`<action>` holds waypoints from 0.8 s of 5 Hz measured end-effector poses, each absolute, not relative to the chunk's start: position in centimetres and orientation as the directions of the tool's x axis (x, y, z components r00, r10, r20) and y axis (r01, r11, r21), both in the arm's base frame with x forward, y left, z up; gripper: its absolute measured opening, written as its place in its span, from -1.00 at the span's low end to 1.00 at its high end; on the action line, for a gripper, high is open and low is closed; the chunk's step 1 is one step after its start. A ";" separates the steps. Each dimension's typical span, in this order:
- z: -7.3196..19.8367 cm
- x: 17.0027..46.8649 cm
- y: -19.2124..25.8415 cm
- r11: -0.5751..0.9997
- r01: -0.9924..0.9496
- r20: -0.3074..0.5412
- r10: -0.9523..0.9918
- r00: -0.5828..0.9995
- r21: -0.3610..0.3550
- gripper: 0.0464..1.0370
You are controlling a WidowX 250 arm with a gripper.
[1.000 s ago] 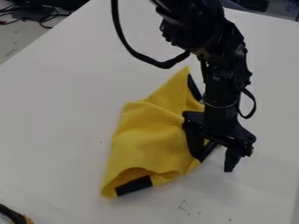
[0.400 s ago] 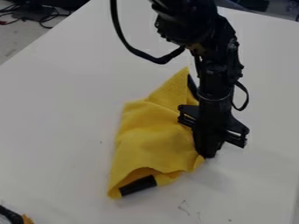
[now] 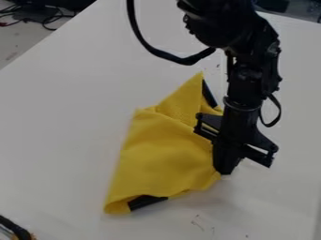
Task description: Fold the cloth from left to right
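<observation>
The black gripper [image 3: 224, 171] hangs at the right edge of the yellow cloth [image 3: 163, 159], low over the table, its two fingers shut together on the cloth's right edge. The cloth lies at the middle of the view, partly folded over itself, with a pointed corner at its top. Black strips show at its upper right and along its lower left edge, where a small fold opens. Part of the cloth's right side is hidden behind the gripper.
The white table [image 3: 69, 122] spreads around the cloth. At the bottom left corner is a black and orange object [image 3: 18, 229]. Dark cables [image 3: 47, 18] lie beyond the table at the top left.
The gripper's fingers have come together at the cloth, and it has since moved slightly right. The cloth's right side is drawn rightward and its lower left fold has flattened.
</observation>
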State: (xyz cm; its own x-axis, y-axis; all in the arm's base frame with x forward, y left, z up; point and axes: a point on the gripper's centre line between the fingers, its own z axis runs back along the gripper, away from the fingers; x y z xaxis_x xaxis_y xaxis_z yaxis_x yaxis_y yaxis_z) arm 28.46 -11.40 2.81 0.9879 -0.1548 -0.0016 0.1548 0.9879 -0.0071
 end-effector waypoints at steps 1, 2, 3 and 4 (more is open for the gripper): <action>7.9 28.0 -10.7 0.999 0.022 0.110 -0.025 0.994 0.032 -0.97; 9.7 25.9 -8.3 0.999 -0.045 0.155 0.040 0.987 0.030 -0.97; 9.2 24.1 -3.9 0.991 -0.130 0.184 0.123 0.975 0.026 -0.97; 8.2 22.8 0.1 0.991 -0.127 0.179 0.118 0.977 0.042 -0.97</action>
State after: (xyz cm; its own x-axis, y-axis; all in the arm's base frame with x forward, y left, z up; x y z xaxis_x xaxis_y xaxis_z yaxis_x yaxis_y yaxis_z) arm 22.82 0.08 8.24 0.9768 0.1176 0.1793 -0.1269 0.9910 0.0417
